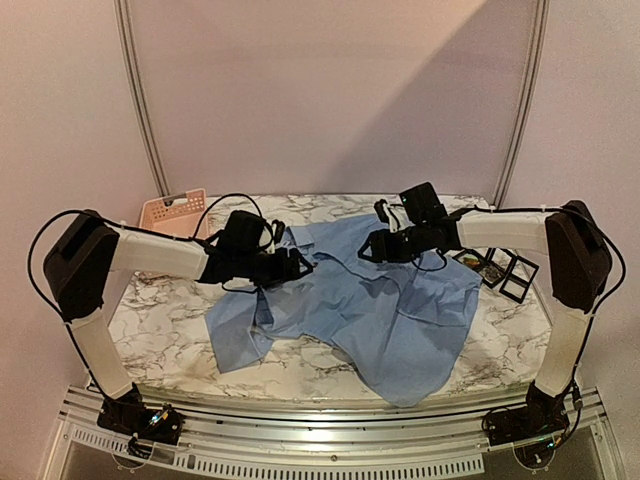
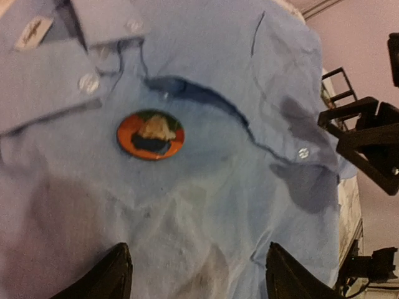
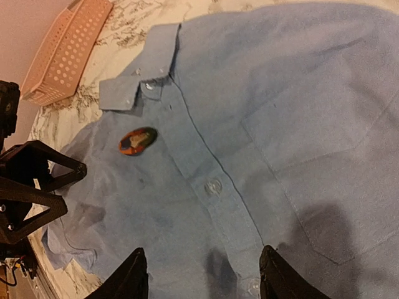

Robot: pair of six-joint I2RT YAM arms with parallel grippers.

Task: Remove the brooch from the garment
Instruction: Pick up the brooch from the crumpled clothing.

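Holding the cloth flat beside the brooch (image 2: 150, 134) with the left gripper (image 2: 198, 271) while the right gripper (image 3: 202, 274) nips its rim seems the surest way to free it from the garment (image 1: 370, 300), where it sits just below the collar. Both hang spread and empty over the shirt on the table (image 1: 160, 330). The pink basket (image 3: 65, 53) stands apart at the far left; its contents cannot be told.
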